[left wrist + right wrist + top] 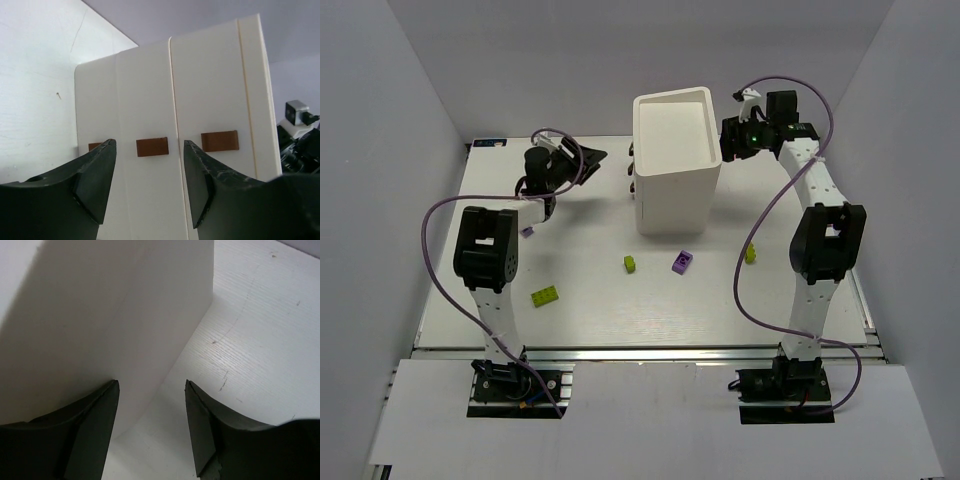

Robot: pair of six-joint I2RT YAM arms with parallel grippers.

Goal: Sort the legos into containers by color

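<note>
A white slatted table [620, 320], boxed in by plain white walls [410, 100], carries a tall white cabinet [677, 180] toward its far side.

From the overhead camera, five legos lie loose on the near side of the cabinet. A purple brick [683, 262] and a small lime brick [631, 264] sit just in front of it, and a second lime brick [751, 253] lies off its right front corner. A larger lime brick [545, 295] is farther out to its left front, with a small purple piece [528, 231] left of the cabinet, beside the left arm. No dark green brick shows. The left gripper [588, 156] hangs near the cabinet's left face. The right gripper [728, 140] is close at its right side; contact cannot be made out.

In the left wrist view, three drawers [145, 100] fill the cabinet's face, every front flush and shut. The jaws stand apart and empty, framing the middle one of the brown knobs [152, 147] without touching it.

In the right wrist view, the jaws are likewise parted with nothing between them. The cabinet's blank side wall is just ahead and bare table lies beyond.

By this evidence the sorting has barely begun, though what the drawers hold is hidden. A drawer must be opened before any visible brick goes in.
</note>
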